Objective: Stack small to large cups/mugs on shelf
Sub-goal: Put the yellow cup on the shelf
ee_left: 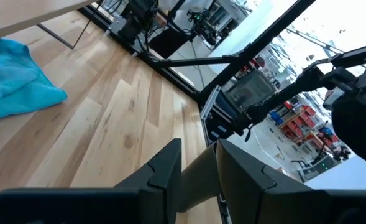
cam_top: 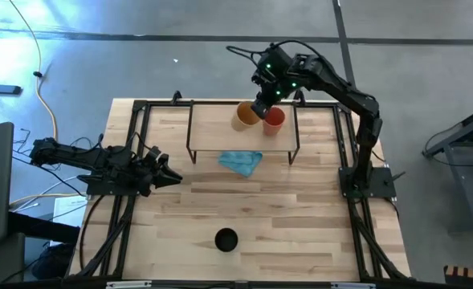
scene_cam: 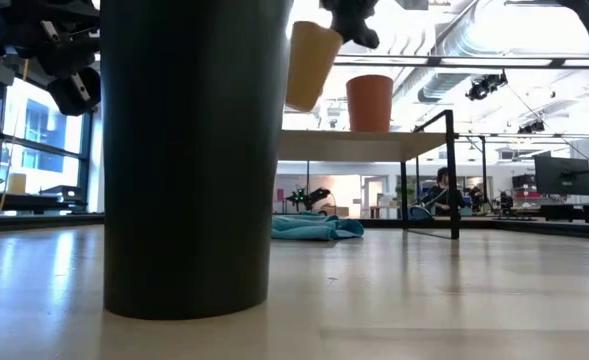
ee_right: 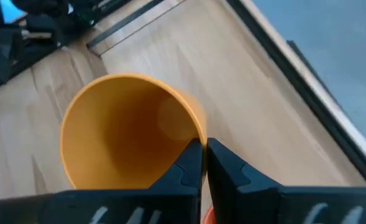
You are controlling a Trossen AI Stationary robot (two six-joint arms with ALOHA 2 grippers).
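**Inspector:** Start with the cup in hand.

**Assistant:** The yellow-orange cup (cam_top: 245, 116) is off the board, carried by the right gripper (cam_top: 262, 107) over the far part of the shelf (cam_top: 220, 128). The right wrist view shows its fingers (ee_right: 192, 163) closed on the rim, one inside the wall and one outside. In the low view the cup (scene_cam: 310, 64) hangs tilted, clear above the shelf top, mouth uppermost under the fingers and base lowest.

**Inspector:** And the target?

**Assistant:** The red-orange cup (cam_top: 274, 119) stands on the shelf just beside the held one, toward the right arm's side. In the low view it (scene_cam: 370, 102) appears mouth-up, narrowing downward, and the high view confirms that from above.

**Inspector:** The relation that matters?

**Assistant:** The held cup's long axis leans off vertical and lies offset to one side of the red-orange cup, at roughly the same height. Judged from that, nesting would need the cup raised and its axis brought in line. A tilted approach risks knocking the small cup off the board.

**Inspector:** The third cup?

**Assistant:** The black cup (cam_top: 226, 240) stands upright on the tabletop (cam_top: 300, 217) near its front edge, well apart from the shelf. The left gripper (cam_top: 165, 174) is the nearer one to it; it waits at the table's left side, fingers (ee_left: 164, 171) parted by a narrow gap and holding nothing.

**Inspector:** Anything else?

**Assistant:** A light blue cloth (cam_top: 241, 161) lies on the tabletop at the shelf's front edge.
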